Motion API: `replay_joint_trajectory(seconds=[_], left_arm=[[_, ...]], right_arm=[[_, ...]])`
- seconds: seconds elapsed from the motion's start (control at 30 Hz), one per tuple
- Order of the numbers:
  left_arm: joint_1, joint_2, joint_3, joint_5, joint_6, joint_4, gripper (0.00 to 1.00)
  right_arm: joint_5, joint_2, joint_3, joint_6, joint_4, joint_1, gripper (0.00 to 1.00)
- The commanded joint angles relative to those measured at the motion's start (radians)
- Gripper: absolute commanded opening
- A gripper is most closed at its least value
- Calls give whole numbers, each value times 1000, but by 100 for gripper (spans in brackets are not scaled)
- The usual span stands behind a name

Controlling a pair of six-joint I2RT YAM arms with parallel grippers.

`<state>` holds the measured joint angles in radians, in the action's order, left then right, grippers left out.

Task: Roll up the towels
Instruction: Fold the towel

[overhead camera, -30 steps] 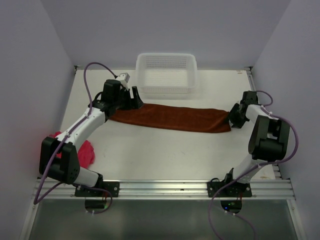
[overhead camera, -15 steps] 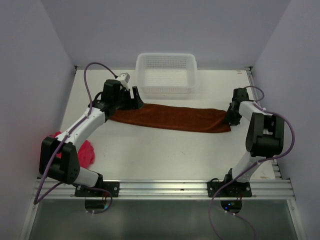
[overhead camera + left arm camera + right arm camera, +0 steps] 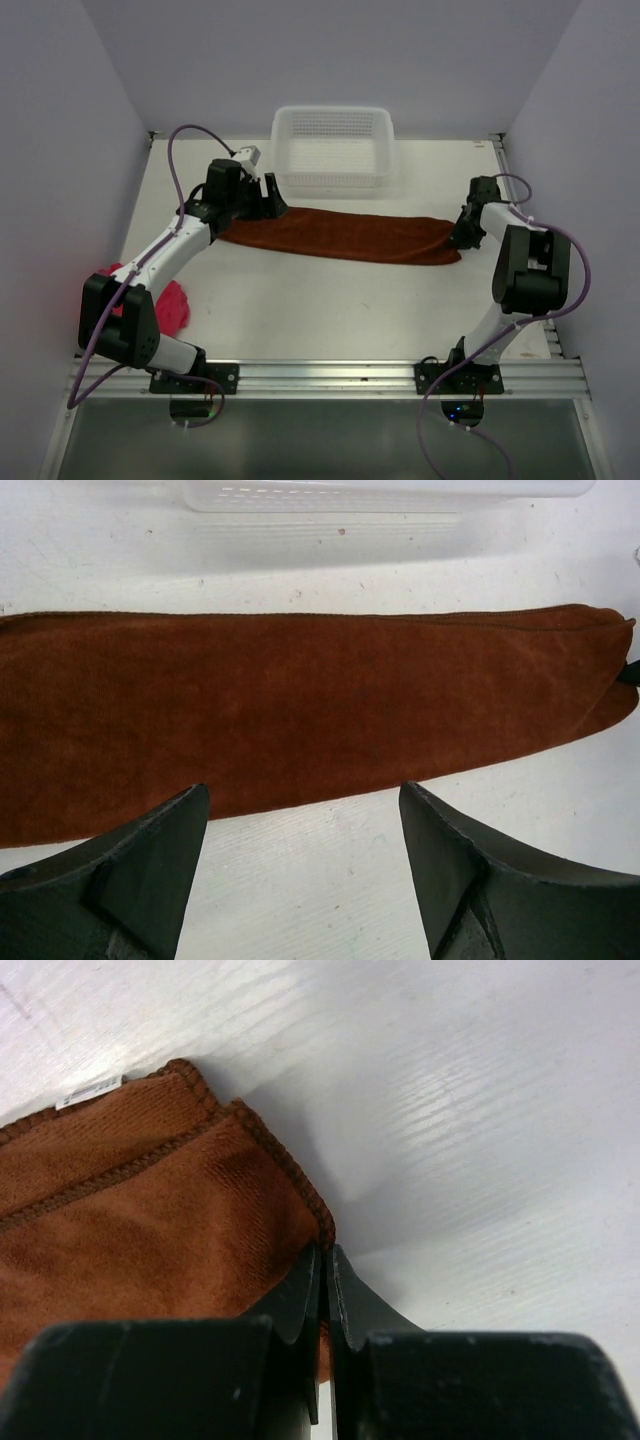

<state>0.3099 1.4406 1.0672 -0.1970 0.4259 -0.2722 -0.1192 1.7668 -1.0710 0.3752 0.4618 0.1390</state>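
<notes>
Lying as a long folded strip across the middle of the top view, your rust-brown towel (image 3: 340, 235) sits just below the white mesh basket (image 3: 332, 180).
Your right gripper (image 3: 325, 1252) is pinched closed on the hem at its right end. Your left gripper (image 3: 302, 792) stands spread wide over its left end (holding nothing). The pink towel (image 3: 172, 305) sits bunched at the lower left of the table (image 3: 330, 310).

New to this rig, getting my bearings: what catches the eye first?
A long rust-brown towel stretches across the table, before the white mesh basket. The left gripper stands open at its left end, the right gripper shut at its right corner. A pink towel lies bunched beside the left arm.
</notes>
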Motion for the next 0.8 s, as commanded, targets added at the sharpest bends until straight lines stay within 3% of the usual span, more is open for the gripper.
replay_joint_trajectory(seconds=[0.0, 0.63, 0.77], left_arm=[[-2, -19, 14, -5, -21, 7, 81], [-2, -29, 10, -15, -16, 13, 81], [-2, -32, 10, -12, -16, 13, 81]], right_arm=[[18, -15, 19, 22, 46, 56, 0], [-224, -185, -365, -35, 446, 74, 0], [-274, -210, -513, -50, 541, 71, 0]])
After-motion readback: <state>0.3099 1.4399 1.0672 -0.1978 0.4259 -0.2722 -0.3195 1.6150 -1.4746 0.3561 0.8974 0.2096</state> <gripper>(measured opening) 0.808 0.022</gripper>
